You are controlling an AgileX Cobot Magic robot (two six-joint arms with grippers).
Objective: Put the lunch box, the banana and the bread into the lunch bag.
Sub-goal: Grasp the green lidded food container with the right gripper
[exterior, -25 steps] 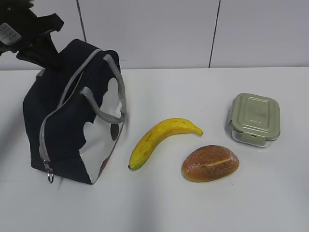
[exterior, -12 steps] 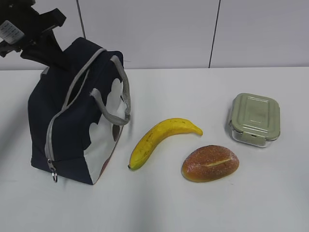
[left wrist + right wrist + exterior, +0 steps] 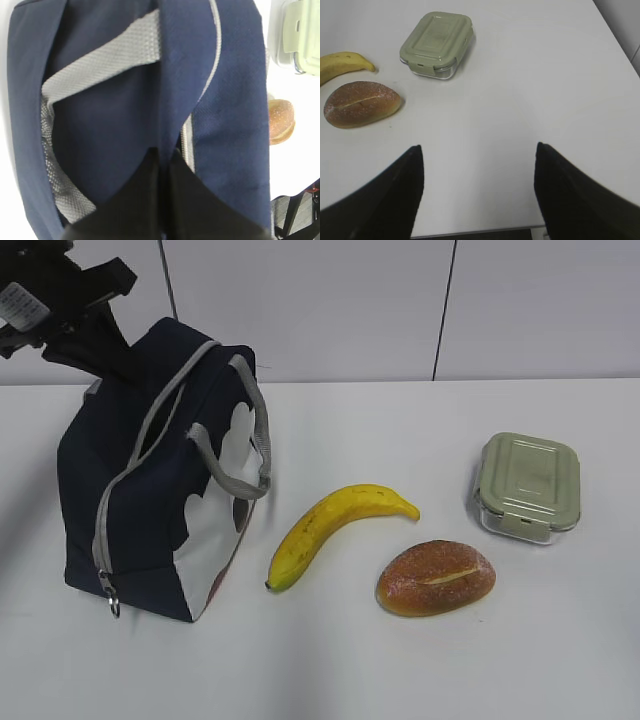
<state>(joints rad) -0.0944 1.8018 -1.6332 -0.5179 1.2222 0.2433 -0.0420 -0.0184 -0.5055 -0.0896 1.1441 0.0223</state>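
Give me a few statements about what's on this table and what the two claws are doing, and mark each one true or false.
1. The banana lies between the lunch bag and the lunch box. True.
2. The bread is already inside the bag. False: it lies on the table, in front of the banana.
3. The right gripper is open and holds nothing. True.
4. The lunch box has its lid off. False: the green lid is on.
5. The left gripper is shut on the bag's fabric. True.
6. The bag lies flat. False: it stands upright.
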